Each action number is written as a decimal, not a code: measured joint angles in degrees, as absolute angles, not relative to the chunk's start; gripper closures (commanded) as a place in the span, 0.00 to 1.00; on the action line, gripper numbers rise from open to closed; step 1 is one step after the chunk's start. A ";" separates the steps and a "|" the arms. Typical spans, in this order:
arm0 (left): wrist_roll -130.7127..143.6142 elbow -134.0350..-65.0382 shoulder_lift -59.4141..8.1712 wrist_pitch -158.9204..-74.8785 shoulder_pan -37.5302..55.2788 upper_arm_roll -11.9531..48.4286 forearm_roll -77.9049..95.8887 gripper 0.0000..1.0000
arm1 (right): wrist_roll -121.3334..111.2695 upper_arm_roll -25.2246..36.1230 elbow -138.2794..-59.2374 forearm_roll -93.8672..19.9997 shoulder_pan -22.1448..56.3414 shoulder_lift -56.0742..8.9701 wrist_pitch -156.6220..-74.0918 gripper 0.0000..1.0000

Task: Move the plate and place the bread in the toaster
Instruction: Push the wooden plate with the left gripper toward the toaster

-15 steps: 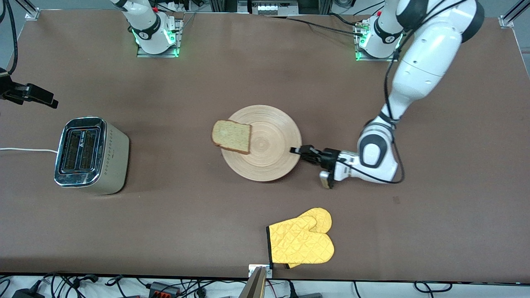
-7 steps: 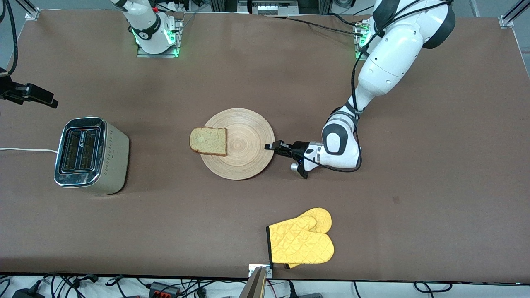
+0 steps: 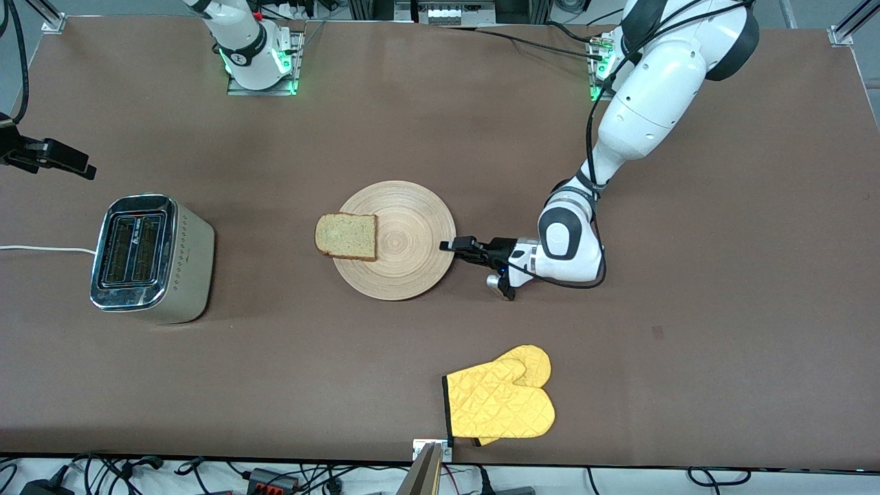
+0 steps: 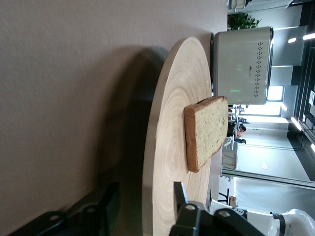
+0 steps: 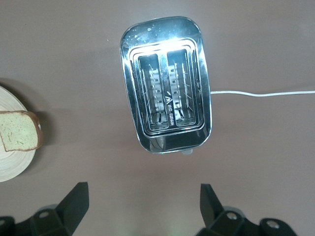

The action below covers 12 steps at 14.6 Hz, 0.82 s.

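The wooden plate (image 3: 405,265) lies mid-table with the bread (image 3: 346,236) on it, overhanging the rim toward the toaster (image 3: 148,258). My left gripper (image 3: 459,245) is low at the plate's rim on the left arm's side. In the left wrist view its fingers (image 4: 145,196) stand open astride the rim of the plate (image 4: 167,147), with the bread (image 4: 206,130) and the toaster (image 4: 243,64) farther off. My right gripper (image 3: 79,165) hangs open and empty over the table beside the toaster. Its wrist view looks down past the gripper (image 5: 142,196) into the toaster's slots (image 5: 167,83) and shows the bread (image 5: 18,130) on the plate (image 5: 12,167).
A yellow oven mitt (image 3: 498,399) lies near the table edge closest to the front camera. The toaster's white cord (image 3: 41,249) runs off the right arm's end of the table; it also shows in the right wrist view (image 5: 266,93).
The plate with the bread slid toward the toaster with the left gripper at its rim, then stopped. In the last half second the left arm drew back slightly. The right arm has not moved.
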<state>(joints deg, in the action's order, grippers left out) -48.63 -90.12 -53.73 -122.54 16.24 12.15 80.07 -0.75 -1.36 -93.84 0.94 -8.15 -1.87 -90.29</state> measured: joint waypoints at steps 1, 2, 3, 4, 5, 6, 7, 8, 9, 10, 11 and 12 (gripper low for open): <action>-48.63 -90.07 -53.09 -121.84 15.81 11.89 79.83 0.00 | -0.75 -1.36 -93.84 0.94 -8.15 -1.87 -90.28 0.00; -48.60 -90.05 -52.27 -120.32 15.09 11.67 78.83 0.00 | -0.75 -1.36 -93.84 0.94 -8.15 -1.87 -90.26 0.00; -48.46 -90.01 -51.41 -118.22 13.87 11.47 76.59 0.00 | -0.75 -1.36 -93.84 0.94 -8.16 -1.88 -90.25 0.00; -48.10 -89.95 -50.46 -115.45 11.98 11.35 73.30 0.00 | -0.75 -1.36 -93.83 0.94 -8.17 -1.88 -90.25 0.00; -47.67 -89.85 -49.58 -112.29 9.64 11.30 69.71 0.00 | -0.75 -1.36 -93.83 0.94 -8.17 -1.87 -90.24 0.00; -47.44 -89.65 -48.70 -109.21 7.10 11.26 65.94 0.00 | -0.75 -1.35 -93.84 0.94 -8.18 -1.88 -90.24 0.00; -47.37 -89.27 -47.94 -106.51 4.73 11.22 62.29 0.00 | -0.75 -1.35 -93.83 0.94 -8.19 -1.88 -90.23 0.00; -47.26 -88.67 -47.33 -103.69 2.42 11.19 58.30 0.00 | -0.75 -1.35 -93.83 0.94 -8.20 -1.88 -90.23 0.00; -47.02 -87.97 -46.91 -101.19 0.36 11.17 54.35 0.00 | -0.75 -1.35 -93.83 0.94 -8.20 -1.88 -90.23 0.00; -46.65 -87.08 -46.65 -99.19 -1.43 11.16 50.21 0.00 | -0.74 -1.35 -93.83 0.94 -8.20 -1.88 -90.22 0.00; -46.21 -86.05 -46.39 -97.55 -2.94 11.16 45.80 0.00 | -0.75 -1.35 -93.83 0.94 -8.20 -1.88 -90.22 0.00; -45.44 -84.87 -46.05 -96.07 -4.12 11.18 41.16 0.00 | -0.75 -1.35 -93.83 0.94 -8.20 -1.88 -90.21 0.00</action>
<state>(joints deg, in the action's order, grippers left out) -45.44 -84.87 -46.05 -96.07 -4.12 11.18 41.16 -0.75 -1.35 -93.83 0.94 -8.20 -1.88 -90.21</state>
